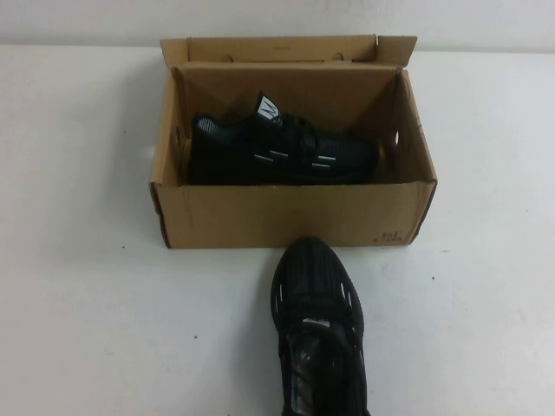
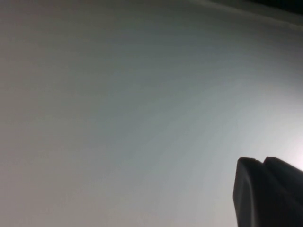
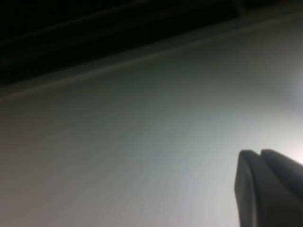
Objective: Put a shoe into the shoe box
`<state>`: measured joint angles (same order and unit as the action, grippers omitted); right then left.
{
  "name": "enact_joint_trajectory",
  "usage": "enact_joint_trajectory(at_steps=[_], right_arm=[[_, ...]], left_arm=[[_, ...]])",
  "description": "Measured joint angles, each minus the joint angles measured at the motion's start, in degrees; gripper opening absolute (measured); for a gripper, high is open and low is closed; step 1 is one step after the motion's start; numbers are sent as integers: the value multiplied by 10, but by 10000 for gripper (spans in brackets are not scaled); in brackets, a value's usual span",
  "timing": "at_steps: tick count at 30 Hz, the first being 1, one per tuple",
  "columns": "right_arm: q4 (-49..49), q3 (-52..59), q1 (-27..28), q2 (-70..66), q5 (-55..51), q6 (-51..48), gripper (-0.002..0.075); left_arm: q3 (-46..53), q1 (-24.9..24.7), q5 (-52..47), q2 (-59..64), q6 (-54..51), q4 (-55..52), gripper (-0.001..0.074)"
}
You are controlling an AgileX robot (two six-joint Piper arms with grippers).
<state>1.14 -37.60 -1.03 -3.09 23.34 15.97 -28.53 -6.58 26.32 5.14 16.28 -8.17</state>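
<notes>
Since neither arm shows in the high view, the left gripper [image 2: 260, 163] and right gripper [image 3: 258, 153] appear only as dark tips over bare surface [image 1: 95, 321], both closed. The shoe [image 1: 316, 325] lies just before the shoe box [image 1: 286, 217], toe towards it, its long axis near-to-far. It lies slightly right of centre, so the right arm is probably nearer, while the twin [image 1: 277, 152] already lies crosswise inside.

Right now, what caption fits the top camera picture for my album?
One black shoe lies inside the open cardboard box; its twin waits on the white table; no robot hands show.
</notes>
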Motion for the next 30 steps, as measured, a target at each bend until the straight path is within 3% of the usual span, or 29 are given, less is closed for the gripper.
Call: enact_joint_trajectory(at_steps=[6, 12, 16, 21, 23, 30], right_arm=[[20, -115, 0, -114, -276, 15, -17], [44, -126, 0, -225, -496, 12, -17], [51, -126, 0, -257, -575, 5, -17], [124, -103, 0, -263, -591, -2, -17], [174, -92, 0, -269, -608, -35, -17], [354, -106, -29, -360, -742, -288, -17]], left_arm=[[-132, 0, -239, 110, 13, 0, -4], [-151, 0, -432, 183, 22, 1, -4], [-151, 0, -547, 210, 23, 1, -4], [-151, 0, -649, 245, 23, 1, -4], [-151, 0, -683, 262, 23, 1, -4], [-151, 0, -756, 310, 23, 16, -4]])
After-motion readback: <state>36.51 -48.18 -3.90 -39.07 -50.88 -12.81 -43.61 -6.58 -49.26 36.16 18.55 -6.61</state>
